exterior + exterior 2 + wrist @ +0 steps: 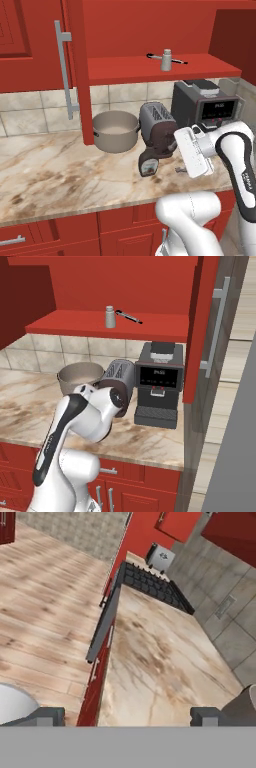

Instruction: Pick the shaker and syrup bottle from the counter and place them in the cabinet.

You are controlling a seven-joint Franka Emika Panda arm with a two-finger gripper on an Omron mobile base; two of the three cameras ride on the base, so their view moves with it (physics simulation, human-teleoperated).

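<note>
1. The gripper (127, 716) has its two dark, blocky fingers (44, 716) spread as wide as they go, with nothing between them and nothing touched.
2. Looking along the hand, the fingertips hang over the counter (165, 662), a smooth beige marble slab with brown veining, and over its front edge above the wood-plank floor (45, 612).
3. At the left, the open cabinet (150, 70) door carries a long brushed-silver bar handle (64, 70).
4. A round grey pot (116, 131) sits on the counter under the shelf.
5. The syrup bottle (148, 164), squat and dark brown with a pale label, stands on the counter just in front of the rounded brown-and-grey toaster (156, 125), close beside the white hand.
6. The shaker (166, 60), a small pale grey cylinder with a narrower cap, stands upright on the red cabinet shelf, beside a thin dark rod (172, 59), well above the fingers.
7. A boxy black coffee machine (205, 105) is furthest right.
</note>
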